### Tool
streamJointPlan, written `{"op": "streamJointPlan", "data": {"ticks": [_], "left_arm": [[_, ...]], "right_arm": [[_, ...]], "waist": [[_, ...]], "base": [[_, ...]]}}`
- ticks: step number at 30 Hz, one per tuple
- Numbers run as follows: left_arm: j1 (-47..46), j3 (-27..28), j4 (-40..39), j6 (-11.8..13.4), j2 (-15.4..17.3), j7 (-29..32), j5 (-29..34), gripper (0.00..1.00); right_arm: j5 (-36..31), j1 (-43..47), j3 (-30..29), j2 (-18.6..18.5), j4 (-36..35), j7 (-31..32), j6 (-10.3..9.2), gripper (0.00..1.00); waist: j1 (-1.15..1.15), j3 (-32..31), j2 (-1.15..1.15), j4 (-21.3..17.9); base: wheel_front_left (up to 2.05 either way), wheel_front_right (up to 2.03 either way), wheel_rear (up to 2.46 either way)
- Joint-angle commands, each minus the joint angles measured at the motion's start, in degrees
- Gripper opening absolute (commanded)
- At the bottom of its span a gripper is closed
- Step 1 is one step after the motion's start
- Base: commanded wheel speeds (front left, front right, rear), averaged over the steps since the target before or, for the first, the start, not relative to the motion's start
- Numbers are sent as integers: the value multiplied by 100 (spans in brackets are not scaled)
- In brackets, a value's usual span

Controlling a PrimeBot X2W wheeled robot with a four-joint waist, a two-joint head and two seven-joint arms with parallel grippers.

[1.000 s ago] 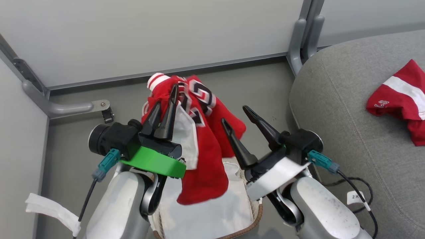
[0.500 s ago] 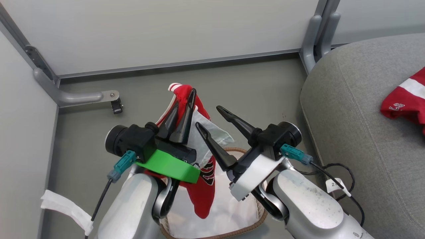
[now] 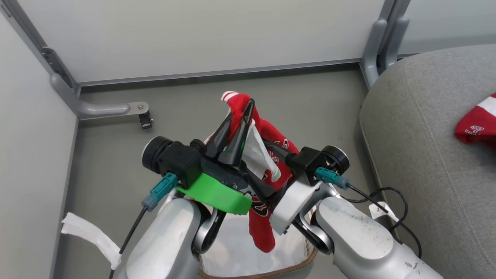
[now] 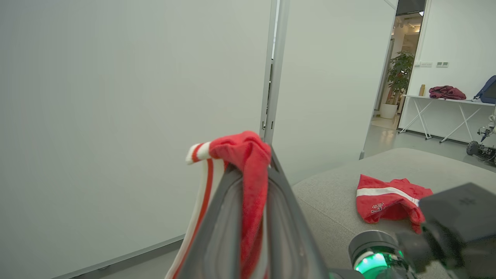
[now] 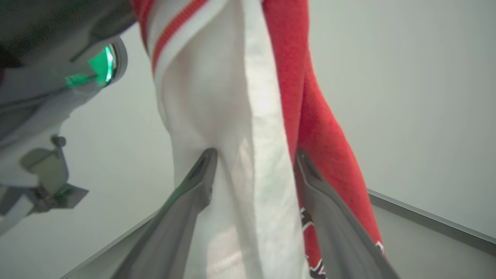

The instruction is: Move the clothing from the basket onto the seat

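In the head view the red garment (image 3: 260, 228), with white trim and black-and-white lettering, hangs in a long narrow fold at the centre of the frame. Its top is bunched at the tips of the left gripper (image 3: 241, 116), whose fingers are pressed together on it. Its lower end dangles over the white-lined basket (image 3: 308, 254) at the bottom edge. The right gripper (image 3: 254, 155) reaches in from the right and is partly hidden by the cloth. The grey floor (image 3: 104, 162) runs up to pale wall panels (image 3: 217, 35). The grey seat (image 3: 422, 139) fills the right side, and a second red garment (image 3: 474, 128) lies on it at the right edge. In the left wrist view a red bunch with a white-and-red striped band sits at the centre, clamped between the two grey fingers of the left gripper (image 4: 252, 161), and a strip trails down their left side. Behind are blank panels and, at the right, the seat (image 4: 341, 186) bearing the second red garment (image 4: 389, 197). Farther off are a plant (image 4: 399, 73) and a white table (image 4: 441, 100). In the right wrist view the red garment (image 5: 321, 128) hangs down the centre, white on the left and red on the right. The fingers of the right gripper (image 5: 254, 155) stand apart on either side of it. Whether they press the cloth I cannot tell.
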Motion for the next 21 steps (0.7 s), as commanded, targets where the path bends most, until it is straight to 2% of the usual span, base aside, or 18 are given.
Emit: {"op": "streamJointPlan", "data": {"ticks": [1, 14, 15, 16, 17, 18, 21], "left_arm": [[-115, -46, -35, -1, 1, -4, -56, 0], [-368, -446, -232, -1, -17, -4, -300, 0], [-376, -465, -242, -1, -17, -4, -323, 0], [-381, -479, -257, -1, -17, -4, -361, 0], [-387, -490, -267, -1, -17, -4, -393, 0], [-400, -501, -276, -1, -17, -4, -413, 0], [-425, -509, -284, -1, -18, -4, -458, 0]], "right_arm": [[19, -95, 2, -25, 81, -12, -8, 100], [187, -50, 42, -24, 803, -12, -8, 100], [199, -64, 73, -24, 841, -11, -8, 96], [220, -97, 94, -23, 869, -12, -8, 61], [229, -127, 103, -24, 896, -12, -8, 34], [272, -147, 109, -26, 941, -12, -8, 0], [328, -172, 111, -23, 1002, -12, -8, 0]], "waist": [[0, -27, 0, 84], [0, -14, 0, 436], [0, -10, 0, 456], [0, -6, 0, 475], [0, -1, 0, 488], [0, 6, 0, 502], [0, 29, 0, 520]], "base": [[0, 0, 0], [0, 0, 0], [0, 0, 0], [0, 0, 0], [0, 0, 0], [0, 0, 0], [0, 0, 0]]}}
